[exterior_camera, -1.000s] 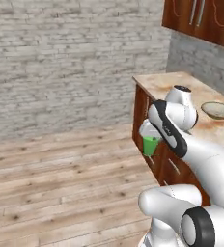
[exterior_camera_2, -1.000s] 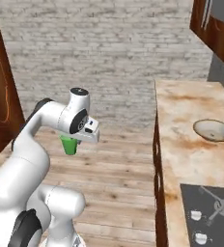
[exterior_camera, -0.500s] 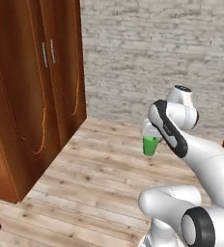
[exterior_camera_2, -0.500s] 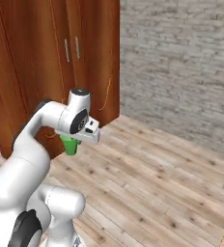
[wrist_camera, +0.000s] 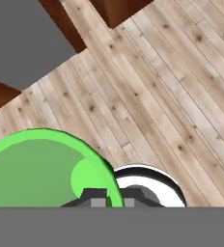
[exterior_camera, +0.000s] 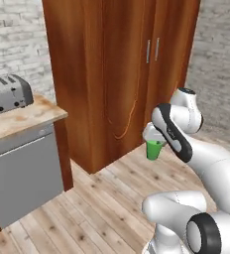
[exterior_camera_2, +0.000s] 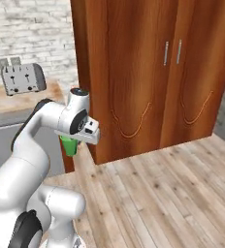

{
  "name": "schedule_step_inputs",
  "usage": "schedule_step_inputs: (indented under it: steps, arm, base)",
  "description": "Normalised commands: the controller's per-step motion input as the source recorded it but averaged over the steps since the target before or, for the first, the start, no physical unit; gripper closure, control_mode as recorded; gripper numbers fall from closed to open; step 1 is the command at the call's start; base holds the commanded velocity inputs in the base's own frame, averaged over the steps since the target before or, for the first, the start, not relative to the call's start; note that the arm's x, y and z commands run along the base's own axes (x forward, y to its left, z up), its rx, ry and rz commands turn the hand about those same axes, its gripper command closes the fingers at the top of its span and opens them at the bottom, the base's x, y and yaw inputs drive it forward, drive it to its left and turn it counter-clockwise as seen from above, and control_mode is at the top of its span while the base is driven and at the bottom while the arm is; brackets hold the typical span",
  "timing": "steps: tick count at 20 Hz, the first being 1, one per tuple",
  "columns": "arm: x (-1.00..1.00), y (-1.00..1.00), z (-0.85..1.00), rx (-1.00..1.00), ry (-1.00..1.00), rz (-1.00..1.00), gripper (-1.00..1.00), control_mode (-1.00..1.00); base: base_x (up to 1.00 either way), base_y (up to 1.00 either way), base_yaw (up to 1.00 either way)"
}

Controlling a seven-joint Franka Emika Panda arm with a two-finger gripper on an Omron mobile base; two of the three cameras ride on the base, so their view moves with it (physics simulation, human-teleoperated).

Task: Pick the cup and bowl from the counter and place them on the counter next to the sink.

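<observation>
my pincer (exterior_camera: 153,141) was clamped tight on the cup's (exterior_camera: 154,149) rim, the cup hanging upright in the air over the wood floor (exterior_camera: 112,198), in front of a tall cabinet (exterior_camera: 122,69). a toaster (exterior_camera: 8,94) sat near the worktop's (exterior_camera: 23,119) edge, well apart.

A: Tall cabinet (exterior_camera: 122,74): reddish-brown wood, two doors, slim silver handles (exterior_camera: 152,50), curved grain marks low on the front.
B: Floor (exterior_camera_2: 172,193): pale wood planks, knotted. Walls (exterior_camera: 13,30): light grey-white brick behind.
A: Toaster (exterior_camera: 8,94): silver, slotted, on a beige stone top above a flat grey appliance front (exterior_camera: 23,178).
</observation>
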Motion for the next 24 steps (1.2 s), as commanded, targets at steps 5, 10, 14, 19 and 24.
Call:
schedule_step_inputs:
  steps: [5, 10, 14, 19, 24]
  arm:
    - [0.00, 0.00, 0.00, 0.00, 0.00, 0.00, 1.00, 1.00]
    - [0.00, 0.00, 0.00, 0.00, 0.00, 0.00, 1.00, 1.00]
    - [0.00, 0.00, 0.00, 0.00, 0.00, 0.00, 1.00, 1.00]
    - [0.00, 0.00, 0.00, 0.00, 0.00, 0.00, 1.00, 1.00]
    - [0.00, 0.00, 0.00, 0.00, 0.00, 0.00, 1.00, 1.00]
  base:
    - [0.13, 0.08, 0.62]
    - [0.68, 0.63, 0.17]
    - [0.53, 0.80, 0.04]
    - [0.55, 0.75, 0.05]
    - [0.96, 0.76, 0.14]
